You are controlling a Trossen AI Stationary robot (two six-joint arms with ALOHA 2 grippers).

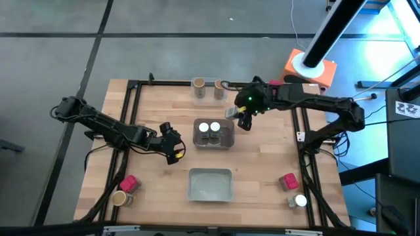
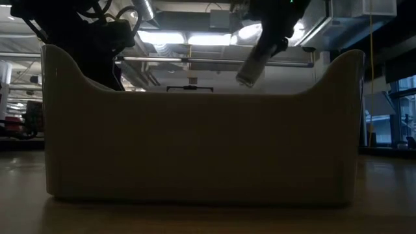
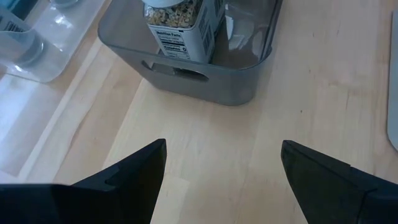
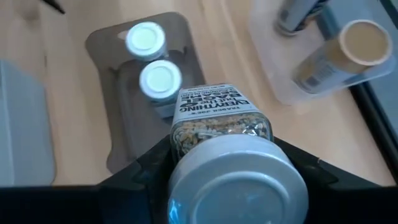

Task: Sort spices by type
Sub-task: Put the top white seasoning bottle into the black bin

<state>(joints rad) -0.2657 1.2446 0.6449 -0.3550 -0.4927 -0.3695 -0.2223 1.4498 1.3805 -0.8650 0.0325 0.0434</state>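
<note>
My right gripper point(image 1: 243, 118) is shut on a dark jar with a white lid point(image 4: 219, 121), held in the air by the far right corner of the grey tray point(image 1: 228, 140). Two more white-lidded jars point(image 1: 209, 128) stand in that tray. My left gripper point(image 1: 172, 147) is open and hovers just left of the tray, touching nothing; in its wrist view it point(image 3: 224, 163) faces the tray wall point(image 3: 186, 74). Two tan-topped cylinders point(image 1: 208, 85) stand in a clear tray at the far edge. My right gripper pinches the jar between its two fingers at the lid end point(image 4: 236, 177), one finger point(image 4: 146, 165) on each side. The jar is lifted clear and tilted, its base point(image 2: 247, 79) slanting down below the fingers.
A pale tray point(image 1: 210, 184) lies near the table's near edge and fills the low view point(image 2: 195, 143). A red-pink box point(image 1: 129, 182) and a tan-topped cylinder point(image 1: 120, 198) stand near left; another red-pink box point(image 1: 287, 181) and a white-lidded jar point(image 1: 298, 201) stand near right.
</note>
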